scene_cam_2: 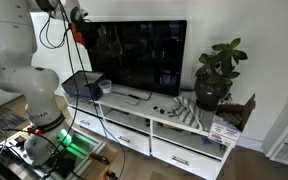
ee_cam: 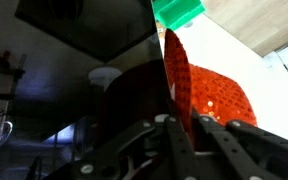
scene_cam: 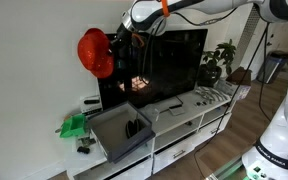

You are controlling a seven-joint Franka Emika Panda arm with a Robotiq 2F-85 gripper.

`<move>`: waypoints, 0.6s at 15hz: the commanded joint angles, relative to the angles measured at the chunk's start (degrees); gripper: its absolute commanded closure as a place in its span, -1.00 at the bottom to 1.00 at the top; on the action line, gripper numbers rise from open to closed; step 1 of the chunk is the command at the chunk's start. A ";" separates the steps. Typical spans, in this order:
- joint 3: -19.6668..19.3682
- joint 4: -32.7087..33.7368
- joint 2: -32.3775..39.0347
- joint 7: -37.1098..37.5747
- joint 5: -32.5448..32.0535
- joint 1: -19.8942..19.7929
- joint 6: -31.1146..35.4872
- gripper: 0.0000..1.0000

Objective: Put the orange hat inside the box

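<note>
- Orange hat (scene_cam: 96, 52): off the surface, hanging on the TV's (scene_cam: 159, 65) top-left corner. It shows as a red patch beside the arm in an exterior view (scene_cam_2: 77, 33).
- Gripper (scene_cam: 121, 42): just right of the hat and touching it. In the wrist view the gripper (ee_cam: 184, 128) has the hat's (ee_cam: 212, 88) thin rim running down between its fingers. Judged just closing on the rim, not yet carrying the hat; the pad contact itself is too dark to see.
- Box (scene_cam: 119, 132): grey bin on the left end of the white cabinet (scene_cam: 184, 135), in front of the TV. The dark inside shows something small that I cannot identify; no hat in it. Also seen in an exterior view (scene_cam_2: 84, 86).
- Hat versus box: hat is well above the box, roughly over its left side.
- Green object (scene_cam: 72, 126): on the cabinet, just left of the box; not part of the task.
- Progress: grasp just closing. Left: lift the hat, centre it over the box, lower it, release.
</note>
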 commanded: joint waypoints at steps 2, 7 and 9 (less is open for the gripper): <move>1.78 1.36 0.01 -1.38 0.75 -0.80 0.62 1.00; 5.29 3.81 -0.20 -12.07 1.87 -0.59 2.97 0.98; 8.50 5.52 0.54 -17.77 5.04 -1.53 1.98 0.98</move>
